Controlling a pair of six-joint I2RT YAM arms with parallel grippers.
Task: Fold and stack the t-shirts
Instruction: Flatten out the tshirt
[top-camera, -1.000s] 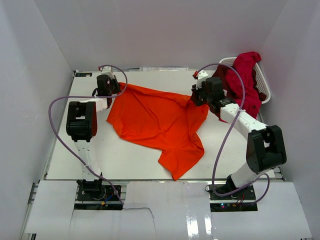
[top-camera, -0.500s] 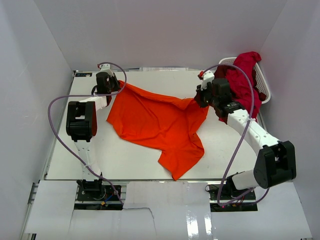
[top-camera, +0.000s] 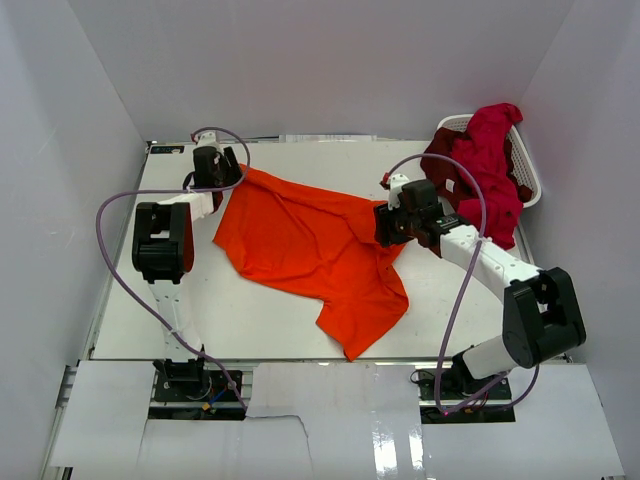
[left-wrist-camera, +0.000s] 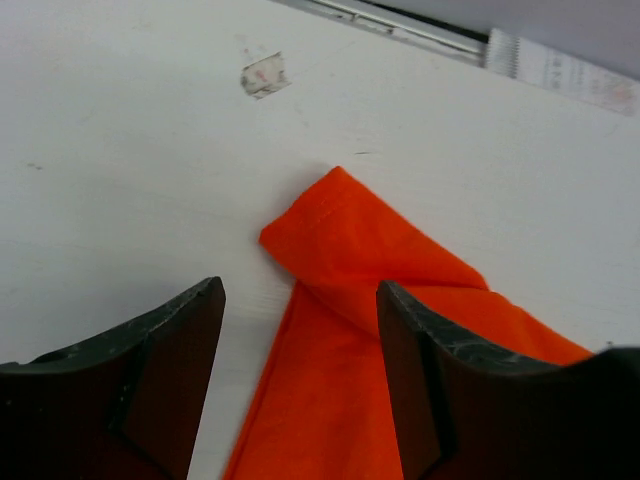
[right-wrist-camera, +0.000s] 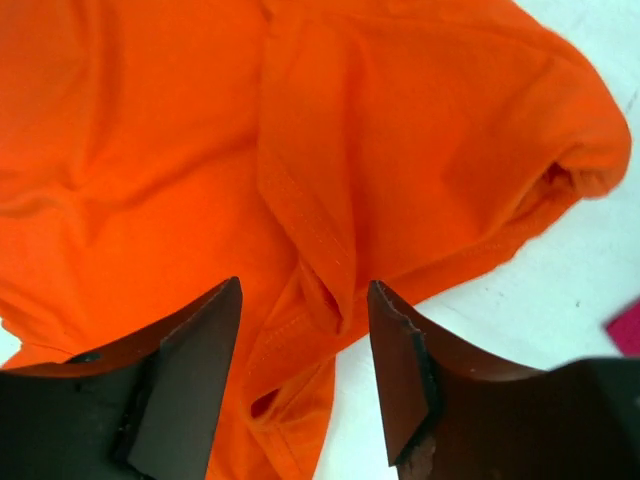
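A bright orange t-shirt (top-camera: 310, 250) lies spread and rumpled across the middle of the white table. Its far-left corner (left-wrist-camera: 350, 240) lies flat on the table between the fingers of my left gripper (left-wrist-camera: 300, 380), which is open just above it and holds nothing. My right gripper (right-wrist-camera: 300, 370) is open too, hovering over a folded seam at the shirt's right edge (right-wrist-camera: 330, 290). In the top view the left gripper (top-camera: 232, 172) is at the shirt's back-left corner and the right gripper (top-camera: 384, 228) at its right side. Crimson (top-camera: 490, 150) and dark maroon (top-camera: 440, 160) t-shirts hang over the basket.
The white laundry basket (top-camera: 530, 180) stands at the back right corner, close behind my right arm. White walls enclose the table on three sides. A small scrap of tape (left-wrist-camera: 264, 75) is stuck to the table beyond the left gripper.
Both grippers have opened and let go of the orange shirt. The right gripper has moved toward the near side over the shirt's edge, and the cloth has settled onto the table.
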